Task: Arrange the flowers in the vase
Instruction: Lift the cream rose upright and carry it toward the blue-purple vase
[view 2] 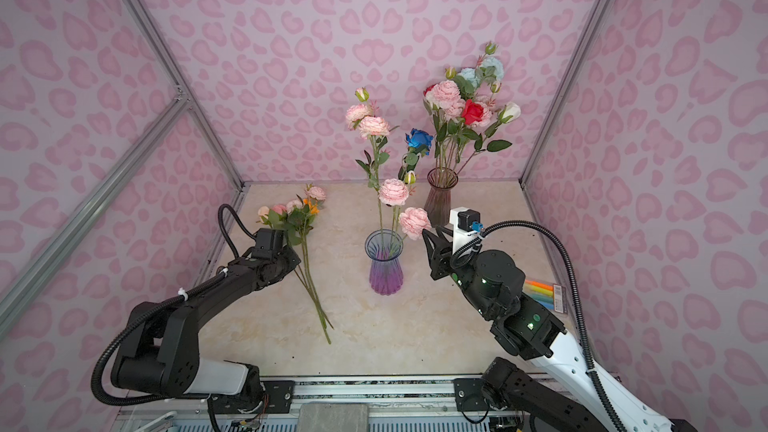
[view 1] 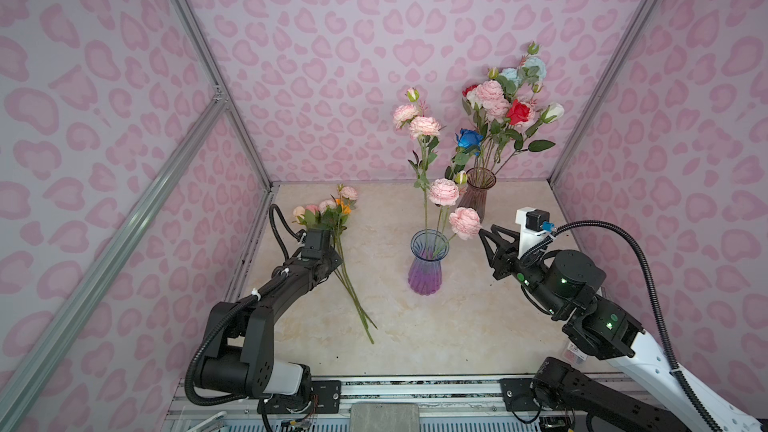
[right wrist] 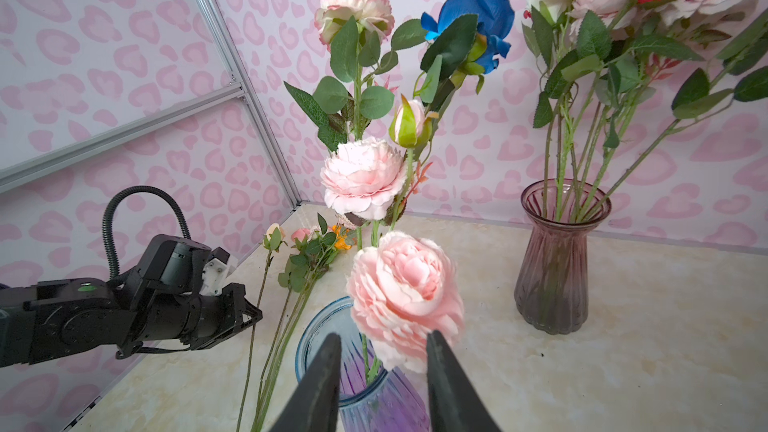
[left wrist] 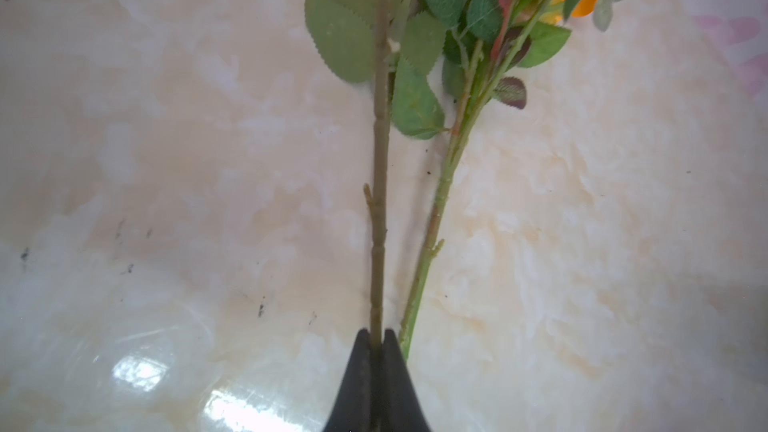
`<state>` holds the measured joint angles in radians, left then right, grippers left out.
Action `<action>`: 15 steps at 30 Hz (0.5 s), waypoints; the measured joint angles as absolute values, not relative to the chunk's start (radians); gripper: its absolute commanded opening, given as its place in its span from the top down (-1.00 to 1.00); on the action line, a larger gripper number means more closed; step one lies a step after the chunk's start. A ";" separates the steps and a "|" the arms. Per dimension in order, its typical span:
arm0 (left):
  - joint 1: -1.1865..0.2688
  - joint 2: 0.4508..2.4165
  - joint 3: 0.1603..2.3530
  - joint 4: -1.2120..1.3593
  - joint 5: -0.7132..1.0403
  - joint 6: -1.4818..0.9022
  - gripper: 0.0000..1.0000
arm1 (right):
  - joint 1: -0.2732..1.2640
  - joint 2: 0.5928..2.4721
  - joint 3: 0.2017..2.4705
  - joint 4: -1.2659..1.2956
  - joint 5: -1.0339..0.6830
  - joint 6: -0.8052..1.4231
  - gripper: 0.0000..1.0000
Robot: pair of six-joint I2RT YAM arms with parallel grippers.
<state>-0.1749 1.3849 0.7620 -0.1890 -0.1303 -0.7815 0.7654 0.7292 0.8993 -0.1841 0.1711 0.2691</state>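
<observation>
A blue-to-purple glass vase (view 1: pixel 429 261) stands mid-table with pink peony sprays (view 1: pixel 444 192) upright in it. More flowers (view 1: pixel 332 211) lie flat on the table at the left, stems toward the front. My left gripper (left wrist: pixel 377 336) is shut on one olive-green stem (left wrist: pixel 379 201) of that bunch, low over the table. A brighter green stem (left wrist: pixel 436 218) lies just beside it, outside the jaws. My right gripper (right wrist: pixel 383 334) is open just right of the vase (right wrist: pixel 320 351). Its tips sit close to the lowest pink peony head (right wrist: pixel 405 284), with nothing gripped.
A mauve glass vase (view 1: pixel 478 193) at the back right holds a tall bunch of pink, red, blue and pale blue flowers (view 1: pixel 507 101). Pink patterned walls with aluminium bars (view 1: pixel 124 243) enclose three sides. A pack of coloured items (view 2: pixel 544 295) lies by the right wall.
</observation>
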 measured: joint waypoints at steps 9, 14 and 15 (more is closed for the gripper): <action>-0.270 1.055 0.827 -0.200 -0.062 -0.653 0.95 | 0.765 0.728 0.830 -0.127 0.133 0.270 0.25; -0.402 0.890 0.849 -0.104 -0.016 -0.532 0.94 | 0.765 0.716 0.752 -0.057 0.068 0.277 0.12; -0.424 0.862 0.851 -0.072 0.000 -0.508 0.94 | 0.765 0.710 0.738 -0.042 0.054 0.277 0.01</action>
<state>-0.4244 0.8623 0.8509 -0.0723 -0.0002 -0.5079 0.7647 0.7101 0.7376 -0.0422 0.0540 0.2771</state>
